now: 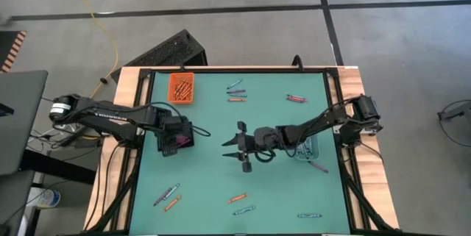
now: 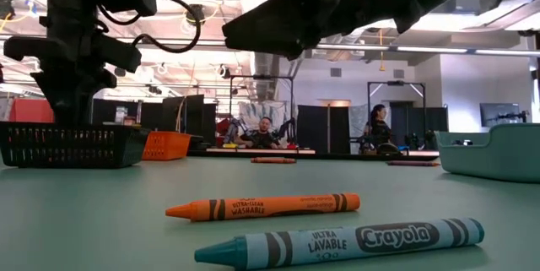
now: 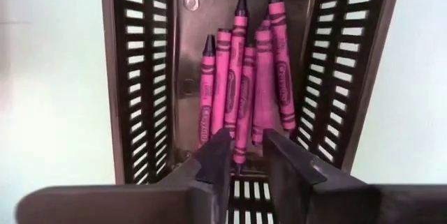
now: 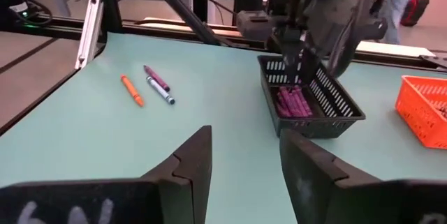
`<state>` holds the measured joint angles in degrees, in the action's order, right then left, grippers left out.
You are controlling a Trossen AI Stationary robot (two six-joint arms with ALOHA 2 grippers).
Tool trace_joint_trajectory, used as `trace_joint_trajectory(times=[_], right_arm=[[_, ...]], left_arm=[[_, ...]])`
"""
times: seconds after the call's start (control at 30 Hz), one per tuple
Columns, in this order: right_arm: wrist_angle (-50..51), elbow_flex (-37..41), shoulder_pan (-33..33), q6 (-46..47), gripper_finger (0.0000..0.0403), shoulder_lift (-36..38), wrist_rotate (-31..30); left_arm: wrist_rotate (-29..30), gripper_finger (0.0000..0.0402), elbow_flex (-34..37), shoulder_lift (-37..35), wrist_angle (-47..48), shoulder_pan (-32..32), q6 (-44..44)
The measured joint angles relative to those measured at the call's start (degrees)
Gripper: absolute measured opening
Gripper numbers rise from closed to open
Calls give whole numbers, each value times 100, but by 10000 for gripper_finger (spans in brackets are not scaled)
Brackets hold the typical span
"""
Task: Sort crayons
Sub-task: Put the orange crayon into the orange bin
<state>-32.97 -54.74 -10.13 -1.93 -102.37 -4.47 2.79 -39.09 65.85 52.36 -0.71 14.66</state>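
Nearest in the low view, a teal crayon (image 2: pixel 342 242) and an orange crayon (image 2: pixel 263 207) lie side by side on the green bench (image 1: pixel 280 192), apart from each other and from both arms. Other loose crayons are scattered toward the bench's edges, among them an orange, a blue and a purple one (image 4: pixel 156 78) lying close together. Near the middle of the bench the right gripper (image 1: pixel 237 148) hovers above bare surface, its fingers (image 4: pixel 188 165) spread apart and holding nothing. Just behind its arm sits a teal tray (image 1: pixel 307 148). Across the bench stands the black slotted tray (image 4: pixel 335 102), holding a bunch of pink crayons (image 3: pixel 244 91) that lie lengthwise on its floor. The left gripper (image 3: pixel 244 155) hangs directly over that tray, its fingers parted with a narrow gap and nothing between them. Farther back, the orange tray (image 1: pixel 182 89) with orange crayons stands at the bench's far edge. People sit in the room beyond.
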Motion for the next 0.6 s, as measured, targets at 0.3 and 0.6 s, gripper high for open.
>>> trace_joint_trajectory(times=[0.3,0.6], right_arm=[[11,1,0,8,161,0,4],[-7,2,0,92,161,0,4]], left_arm=[[-205,109,-104,-38,107,80,364],[-1110,109,-112,-77,92,700,617]])
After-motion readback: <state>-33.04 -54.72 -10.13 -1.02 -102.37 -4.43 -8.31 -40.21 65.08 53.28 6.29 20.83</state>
